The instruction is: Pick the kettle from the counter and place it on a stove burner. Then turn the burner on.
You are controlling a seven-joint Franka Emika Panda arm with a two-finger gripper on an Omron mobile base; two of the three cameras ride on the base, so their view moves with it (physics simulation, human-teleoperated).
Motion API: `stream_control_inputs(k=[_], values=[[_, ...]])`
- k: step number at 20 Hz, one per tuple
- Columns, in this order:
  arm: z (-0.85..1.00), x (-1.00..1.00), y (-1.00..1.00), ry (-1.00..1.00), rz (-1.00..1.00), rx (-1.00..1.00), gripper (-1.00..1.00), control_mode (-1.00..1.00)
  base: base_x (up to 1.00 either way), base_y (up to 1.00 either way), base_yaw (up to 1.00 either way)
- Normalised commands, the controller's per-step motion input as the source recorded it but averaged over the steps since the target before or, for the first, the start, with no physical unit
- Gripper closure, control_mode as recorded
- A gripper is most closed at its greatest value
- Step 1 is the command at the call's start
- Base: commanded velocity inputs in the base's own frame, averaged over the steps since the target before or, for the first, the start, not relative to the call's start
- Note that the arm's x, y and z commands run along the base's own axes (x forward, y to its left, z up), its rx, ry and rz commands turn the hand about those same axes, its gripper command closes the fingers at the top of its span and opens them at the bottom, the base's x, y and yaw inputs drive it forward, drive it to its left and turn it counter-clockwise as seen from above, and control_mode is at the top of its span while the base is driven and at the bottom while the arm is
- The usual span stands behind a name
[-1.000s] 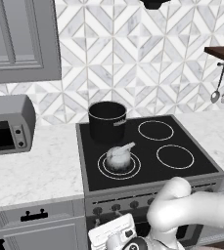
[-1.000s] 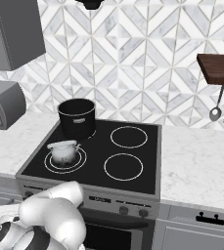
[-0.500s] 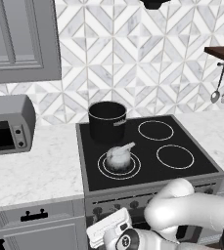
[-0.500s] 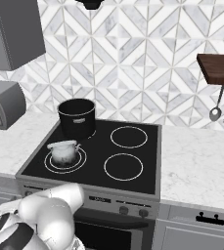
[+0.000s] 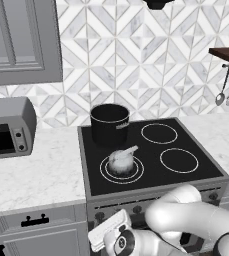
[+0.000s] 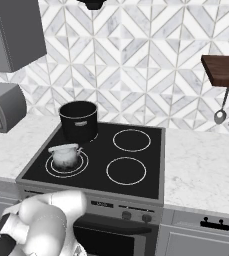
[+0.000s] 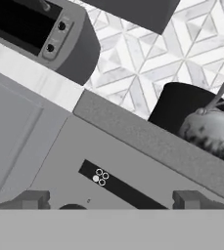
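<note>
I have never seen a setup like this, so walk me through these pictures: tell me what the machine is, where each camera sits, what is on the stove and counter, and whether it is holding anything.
The white shape at the bottom is a robot arm on a base that can drive, in a computer-rendered kitchen. Two cameras ride behind it, one to its left and one to its right, both looking down over the stove. A third camera sits on the hand and looks along the gripper, so that picture is tilted.

On the black glass stove, a small silver kettle sits on the front left burner, marked by double white rings. Behind it stands a tall black pot. A toaster oven stands on the white marble counter to the left.

The gripper is open and holds nothing. It is low, in front of the stove's control panel.
</note>
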Motion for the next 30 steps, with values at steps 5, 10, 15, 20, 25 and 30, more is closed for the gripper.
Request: stream_control_inputs(k=[5, 10, 15, 20, 25, 30], values=[[-0.27, 0.23, -0.09, 0.00, 0.02, 0.00, -1.00, -1.00, 0.00, 0.00, 0.00], [-0.31, 0.25, -0.06, 0.00, 0.02, 0.00, -1.00, -1.00, 0.00, 0.00, 0.00], [-0.27, 0.30, -0.01, 0.00, 0.02, 0.00, -1.00, -1.00, 0.00, 0.00, 0.00], [-0.21, 0.35, 0.00, 0.00, 0.00, 0.00, -1.00, -1.00, 0.00, 0.00, 0.00], [-0.21, 0.32, 0.00, 0.01, 0.00, 0.00, -1.00, -1.00, 0.00, 0.00, 0.00], [-0.04, 0.20, 0.00, 0.04, 0.00, 0.00, 1.00, -1.00, 0.00, 0.00, 0.00]])
